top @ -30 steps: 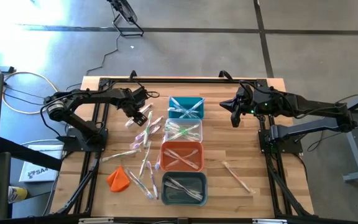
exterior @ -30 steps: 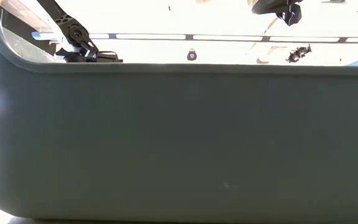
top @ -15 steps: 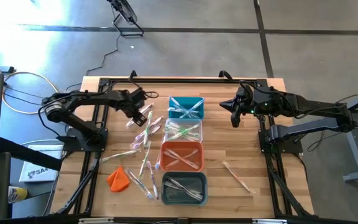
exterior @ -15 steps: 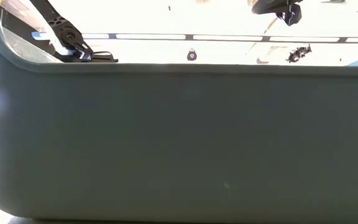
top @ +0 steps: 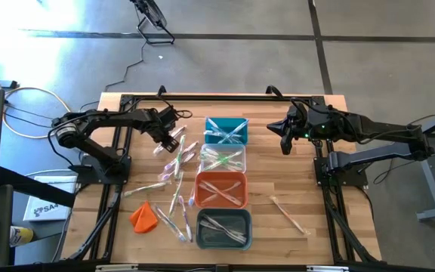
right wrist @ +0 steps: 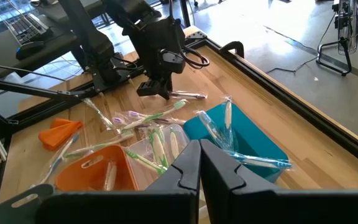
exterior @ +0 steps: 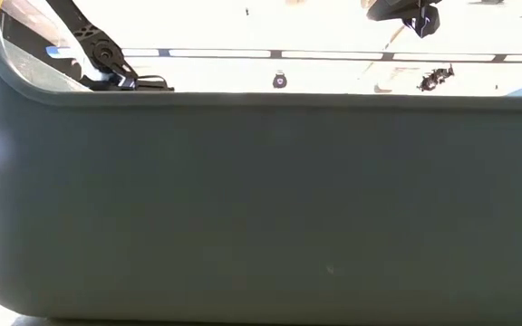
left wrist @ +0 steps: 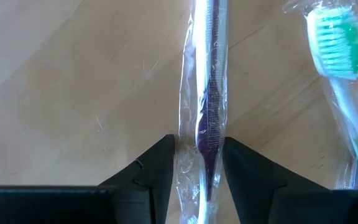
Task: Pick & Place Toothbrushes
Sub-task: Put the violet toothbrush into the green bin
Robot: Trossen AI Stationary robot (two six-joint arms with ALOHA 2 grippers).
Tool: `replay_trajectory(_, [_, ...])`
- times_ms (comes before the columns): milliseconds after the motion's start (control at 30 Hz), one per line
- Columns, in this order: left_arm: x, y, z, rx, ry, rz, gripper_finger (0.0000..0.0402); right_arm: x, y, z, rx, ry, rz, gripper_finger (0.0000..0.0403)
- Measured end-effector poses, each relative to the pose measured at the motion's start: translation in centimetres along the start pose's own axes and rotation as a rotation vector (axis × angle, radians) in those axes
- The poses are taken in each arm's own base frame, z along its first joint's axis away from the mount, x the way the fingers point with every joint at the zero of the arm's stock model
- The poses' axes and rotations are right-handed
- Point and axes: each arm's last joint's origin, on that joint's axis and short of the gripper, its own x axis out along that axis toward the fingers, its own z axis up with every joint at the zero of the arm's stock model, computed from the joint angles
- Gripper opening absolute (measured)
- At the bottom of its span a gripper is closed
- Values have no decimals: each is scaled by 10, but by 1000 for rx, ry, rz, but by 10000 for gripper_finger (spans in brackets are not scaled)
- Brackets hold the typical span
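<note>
Many wrapped toothbrushes [top: 174, 170] lie loose on the wooden table to the left of a row of bins, and one more toothbrush [top: 288, 214] lies to the right. My left gripper [top: 172, 137] points down at the far end of the pile and is part open around a purple toothbrush in a clear wrapper [left wrist: 207, 93]. A green-bristled toothbrush [left wrist: 337, 50] lies beside it. My right gripper [top: 285, 143] hangs shut above the table's far right and holds nothing. In the low view the grey bin's wall [exterior: 261, 208] hides the table. My left gripper has the wrapped toothbrush's handle [left wrist: 201, 155] between its two fingers, one finger [left wrist: 160, 165] on each long side of the wrapper. The fingers come from above and lie across the brush. The brush lies flat on the table.
A teal bin [top: 226, 130], a clear bin [top: 223, 159], an orange bin [top: 220, 189] and a grey bin [top: 223, 228] stand in a row down the table's middle, each holding toothbrushes. An orange lump [top: 143, 217] lies near the front left. Bare wood shows to the right of the bins.
In the low view my left arm has dipped slightly toward the table and then kept still. Nothing else has moved.
</note>
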Motion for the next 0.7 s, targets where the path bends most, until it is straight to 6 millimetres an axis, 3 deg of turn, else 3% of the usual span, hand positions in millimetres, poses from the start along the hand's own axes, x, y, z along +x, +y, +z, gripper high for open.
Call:
replay_trajectory(167, [-1,-1,2,0,-5,-2,113,0,0,0,0,0,0,2])
replay_trajectory(467, [-1,0,0,-11,15,1,27,0,0,0,0,0,0,2])
replay_trajectory(700, [-9,-3,-6,-12,76,-111,26,0,0,0,2,0,0,2])
